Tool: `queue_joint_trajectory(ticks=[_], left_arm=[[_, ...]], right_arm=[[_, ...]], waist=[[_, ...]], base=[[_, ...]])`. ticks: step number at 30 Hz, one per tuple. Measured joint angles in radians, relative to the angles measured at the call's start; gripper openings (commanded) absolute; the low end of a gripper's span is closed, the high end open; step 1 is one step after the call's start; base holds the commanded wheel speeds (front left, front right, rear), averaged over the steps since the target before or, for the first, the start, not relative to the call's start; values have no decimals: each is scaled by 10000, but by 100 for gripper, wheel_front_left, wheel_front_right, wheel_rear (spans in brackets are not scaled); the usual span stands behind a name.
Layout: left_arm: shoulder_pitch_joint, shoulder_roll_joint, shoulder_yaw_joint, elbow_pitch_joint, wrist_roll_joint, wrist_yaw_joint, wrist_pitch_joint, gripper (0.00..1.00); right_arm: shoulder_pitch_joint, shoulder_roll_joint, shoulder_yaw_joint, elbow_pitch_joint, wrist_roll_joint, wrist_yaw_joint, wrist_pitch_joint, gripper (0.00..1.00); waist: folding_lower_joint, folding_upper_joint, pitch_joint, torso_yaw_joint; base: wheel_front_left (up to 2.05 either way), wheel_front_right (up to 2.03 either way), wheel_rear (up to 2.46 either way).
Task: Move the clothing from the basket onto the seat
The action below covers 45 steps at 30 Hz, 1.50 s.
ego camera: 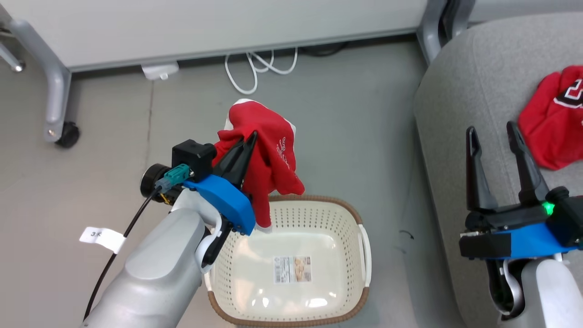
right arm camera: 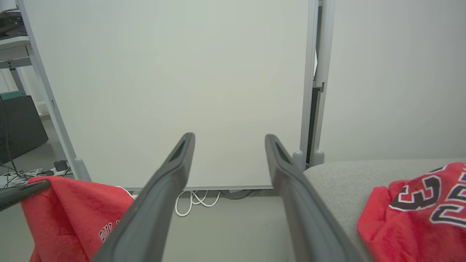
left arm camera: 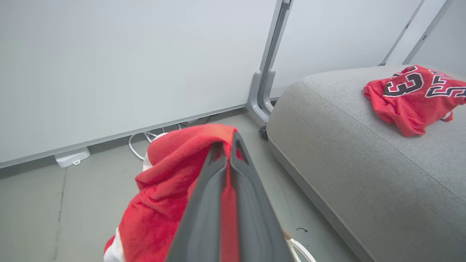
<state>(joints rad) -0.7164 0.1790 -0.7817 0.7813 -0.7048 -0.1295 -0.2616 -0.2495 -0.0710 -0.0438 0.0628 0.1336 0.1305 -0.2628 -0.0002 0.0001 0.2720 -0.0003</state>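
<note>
1. The left hand point(ego camera: 250, 135) is clamped shut on a red jersey point(ego camera: 268, 150). Its two dark fingers are pressed together, with a fold of the cloth pinched between them near the tips.
2. This jersey hangs in the air from those fingers, draped over both sides of them, with white lettering showing on one fold. Its white-trimmed lower end dangles at the far left corner of the basket point(ego camera: 319, 199); I cannot tell whether it touches the rim.
3. The cream perforated basket, with its brown woven-look rim, stands on the grey floor point(ego camera: 355, 114) between the left arm and the seat point(ego camera: 464, 91). A paper label point(ego camera: 292, 269) lies flat on its bottom.
4. The right hand point(ego camera: 491, 129) is spread wide and holds nothing. It hovers over the near part of the grey seat.
5. A second red jersey point(ego camera: 553, 118) lies crumpled on the seat, just beyond and to the right of the right hand's fingertips, not touching them. A black-and-white "3" faces up.
6. Farther back, a white cable point(ego camera: 255, 68) loops on the floor at the foot of a pale panel
</note>
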Motion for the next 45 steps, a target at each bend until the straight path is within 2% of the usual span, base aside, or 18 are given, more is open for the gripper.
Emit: queue_joint_trajectory(ticks=[7,16,35,45], left_arm=[[81,-184,441,-894,844,0,0,0],[-185,-347,345,-2082,1434,0,-2,0],[-1307,-497,-280,-3707,1691,159,846,0],[-1220,-428,-443,-3956,1682,274,978,0]], right_arm=[[407,40,-42,77,31,0,0,100],[710,98,-77,178,111,0,0,100],[1061,173,-98,188,268,0,0,100],[1023,190,614,-337,313,0,0,100]], waist=[[0,0,-750,98],[1,0,-1293,168],[2,0,-1787,224],[3,0,-1775,266]], base=[[0,0,0],[0,0,0],[0,0,0],[0,0,0]])
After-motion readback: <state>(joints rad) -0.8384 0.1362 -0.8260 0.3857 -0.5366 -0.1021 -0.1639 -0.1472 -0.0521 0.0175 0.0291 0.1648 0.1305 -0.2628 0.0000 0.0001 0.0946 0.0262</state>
